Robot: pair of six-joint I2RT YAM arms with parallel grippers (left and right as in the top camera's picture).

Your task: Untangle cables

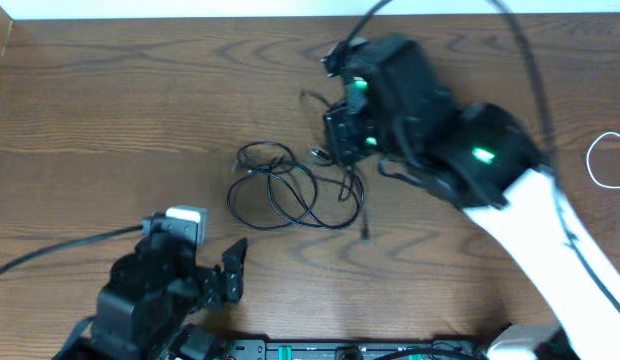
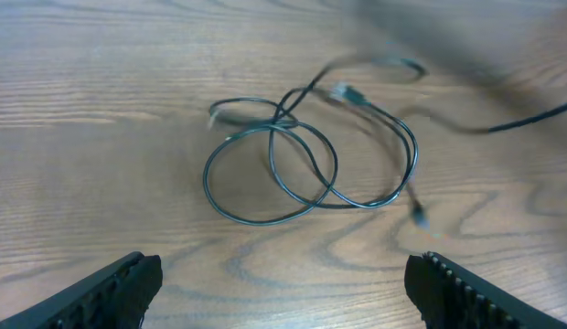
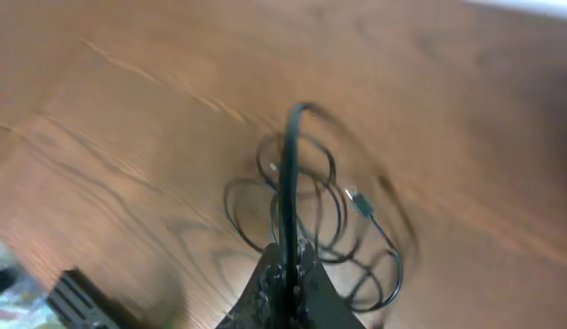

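Cables (image 1: 290, 185) lie in crossing black loops at the middle of the surface (image 1: 110, 110), just beyond our left hand (image 2: 282, 274), whose fingers stand wide apart and empty, and past the loops our right hand (image 3: 290, 270) is clamped on one black strand (image 3: 288, 174). Should that hand pull away while the loops cross, we judge they could cinch into a knot or the whole bundle could drag along, because nothing pins it. We count two hands, one white cable (image 1: 591, 158) far off at the right edge, and black loops we cannot split into one cord or two.
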